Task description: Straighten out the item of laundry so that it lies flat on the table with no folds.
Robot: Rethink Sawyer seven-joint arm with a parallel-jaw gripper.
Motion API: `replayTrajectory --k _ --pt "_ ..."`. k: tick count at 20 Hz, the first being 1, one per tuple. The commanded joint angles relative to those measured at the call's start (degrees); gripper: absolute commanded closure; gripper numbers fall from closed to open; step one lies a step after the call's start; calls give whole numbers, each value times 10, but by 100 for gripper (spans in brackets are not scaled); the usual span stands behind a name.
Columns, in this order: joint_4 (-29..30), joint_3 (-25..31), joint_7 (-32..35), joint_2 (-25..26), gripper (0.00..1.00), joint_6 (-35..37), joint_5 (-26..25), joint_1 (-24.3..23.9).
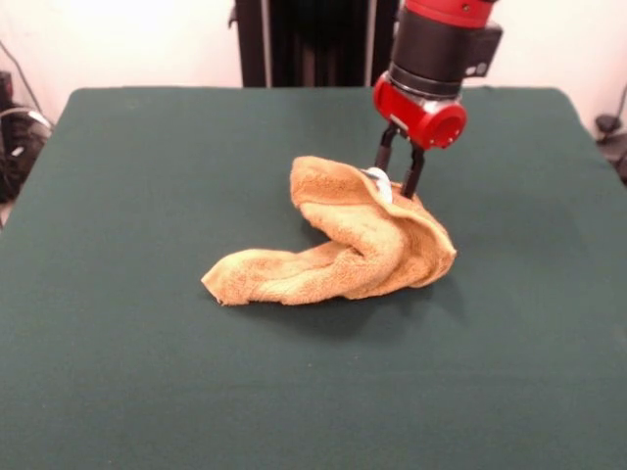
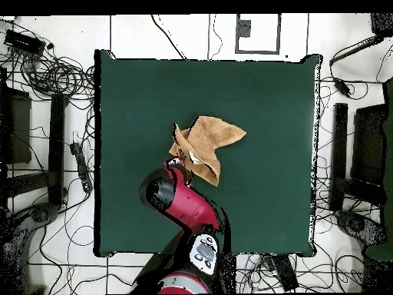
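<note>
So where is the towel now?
In the front view the towel lies bunched near the table's middle, its far edge at the gripper.

Floor (image 2: 46, 253): white, divided by dark seam lines, visible on all sides of the surface in the overhead view. Loose black cables (image 2: 54, 73) lie coiled and tangled off one corner of the surface and trail along the adjoining edges. A dark power strip (image 2: 80, 165) lies on the floor just beside one long edge. Dark equipment (image 2: 368, 142) stands off the opposite edge. In the front view, a white wall (image 1: 147, 44) and a black upright column (image 1: 313, 39) stand behind the far edge.
</note>
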Motion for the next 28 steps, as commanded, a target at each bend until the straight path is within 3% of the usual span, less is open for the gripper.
replayTrajectory --k 1,6,12,14,15,17,25,28 --pt "36 18 139 26 0 102 32 23" --pt "51 13 148 9 0 128 29 32" --pt "59 88 122 34 0 45 17 -21" --pt "57 102 113 41 0 27 8 -37" --pt "76 111 106 36 0 3 -7 -77" --pt "72 107 103 37 0 2 -12 -80" --pt "23 6 105 12 0 143 -10 -5" --pt "13 7 131 -23 0 184 1 6"
